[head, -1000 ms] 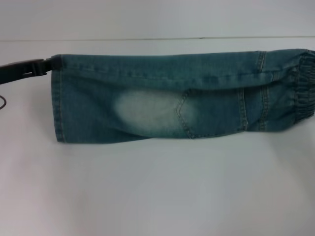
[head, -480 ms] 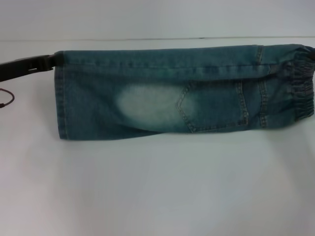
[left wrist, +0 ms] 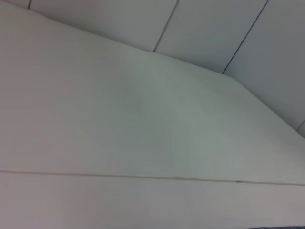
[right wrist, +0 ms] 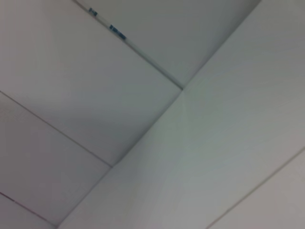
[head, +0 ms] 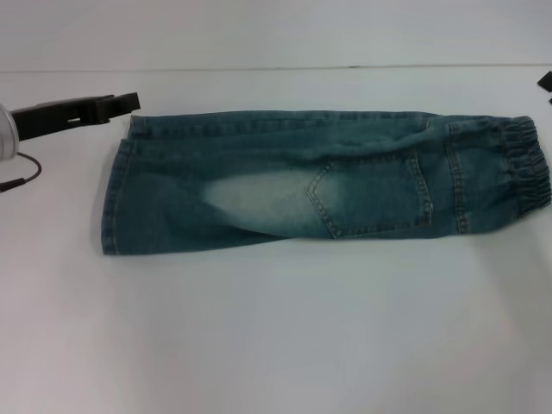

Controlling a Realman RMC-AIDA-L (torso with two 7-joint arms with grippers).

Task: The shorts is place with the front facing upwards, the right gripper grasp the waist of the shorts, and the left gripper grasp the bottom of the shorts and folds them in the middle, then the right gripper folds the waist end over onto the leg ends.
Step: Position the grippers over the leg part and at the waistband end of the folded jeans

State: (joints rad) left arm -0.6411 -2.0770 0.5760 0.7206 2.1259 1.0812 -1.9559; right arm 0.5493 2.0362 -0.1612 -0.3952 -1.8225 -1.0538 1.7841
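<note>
Across the white table (head: 276,345) the shorts (head: 319,185) lay folded lengthwise, hems left, waist (head: 526,168) right. Just off the hem corner hovered the left gripper (head: 121,103), holding nothing; whether its fingers were parted, I could not tell. Only a sliver of the right gripper (head: 546,82) showed. For the next fold, it likely needed both waist layers pinched together.

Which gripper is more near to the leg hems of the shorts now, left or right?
The left. The left gripper sits just off the far corner of the leg hems, not touching. The right gripper is barely in view, beyond the waistband.
</note>
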